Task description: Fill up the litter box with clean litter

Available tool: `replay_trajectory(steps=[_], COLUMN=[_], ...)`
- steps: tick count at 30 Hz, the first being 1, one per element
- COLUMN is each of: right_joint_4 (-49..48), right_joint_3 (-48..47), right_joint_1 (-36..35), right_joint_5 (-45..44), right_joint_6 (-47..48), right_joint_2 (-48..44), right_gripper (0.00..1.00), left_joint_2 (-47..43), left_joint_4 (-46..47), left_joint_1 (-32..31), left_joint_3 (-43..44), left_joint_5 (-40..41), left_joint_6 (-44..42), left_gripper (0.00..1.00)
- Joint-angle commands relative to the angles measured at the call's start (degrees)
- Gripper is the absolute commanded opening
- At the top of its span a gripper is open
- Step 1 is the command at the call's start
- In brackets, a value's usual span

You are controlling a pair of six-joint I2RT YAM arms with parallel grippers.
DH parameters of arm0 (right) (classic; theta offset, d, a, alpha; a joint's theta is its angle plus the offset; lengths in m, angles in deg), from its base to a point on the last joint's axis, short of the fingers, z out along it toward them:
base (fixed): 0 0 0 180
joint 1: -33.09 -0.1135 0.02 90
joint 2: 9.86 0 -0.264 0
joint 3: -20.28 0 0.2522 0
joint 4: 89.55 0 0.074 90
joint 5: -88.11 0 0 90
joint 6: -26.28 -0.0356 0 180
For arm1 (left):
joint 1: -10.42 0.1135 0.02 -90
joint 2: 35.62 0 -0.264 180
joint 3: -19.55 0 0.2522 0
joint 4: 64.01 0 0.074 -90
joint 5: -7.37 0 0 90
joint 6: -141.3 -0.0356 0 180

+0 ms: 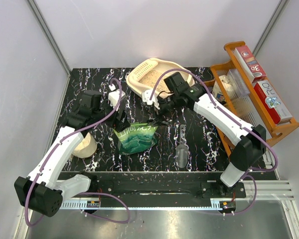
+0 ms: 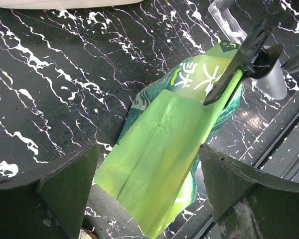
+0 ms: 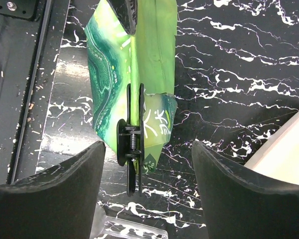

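Note:
The cream litter box (image 1: 175, 66) stands at the back of the table with pale clean litter (image 1: 150, 77) in it. Its rim shows in the left wrist view (image 2: 65, 2) and the right wrist view (image 3: 289, 154). A green printed bag (image 1: 134, 137) lies in the middle, with a black clip (image 3: 133, 144) on its end. My left gripper (image 1: 120, 121) hangs open over the bag's left end (image 2: 159, 149), fingers (image 2: 65, 184) on either side. My right gripper (image 1: 157, 107) is open too, its fingers (image 3: 65, 189) flanking the clip without touching it.
A clear plastic scoop (image 1: 182, 149) lies right of the bag. A cream tape roll (image 1: 84, 145) sits at the left under my left arm. An orange wooden rack (image 1: 249, 119) with boxes stands along the right edge. A black rail (image 1: 154, 181) runs along the near edge.

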Motion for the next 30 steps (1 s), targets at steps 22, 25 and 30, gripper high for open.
replay_trajectory(steps=[22, 25, 30], right_joint_4=[-8.9, -8.5, -7.6], right_joint_3=[5.4, 5.3, 4.4], right_joint_1=[-3.0, -3.0, -3.0], right_joint_5=[-4.3, -3.9, -3.9], right_joint_6=[-4.5, -4.5, -3.7], right_joint_2=[-4.4, -4.2, -3.8], right_gripper=[0.31, 0.24, 0.0], left_joint_2=[-2.1, -2.1, -2.2], left_joint_4=[4.9, 5.0, 5.1], left_joint_1=[1.9, 2.0, 2.0], left_joint_3=[-1.4, -1.4, -1.6], left_joint_5=[-1.8, -1.9, -2.1], left_joint_6=[3.7, 3.7, 3.6], left_gripper=[0.86, 0.86, 0.86])
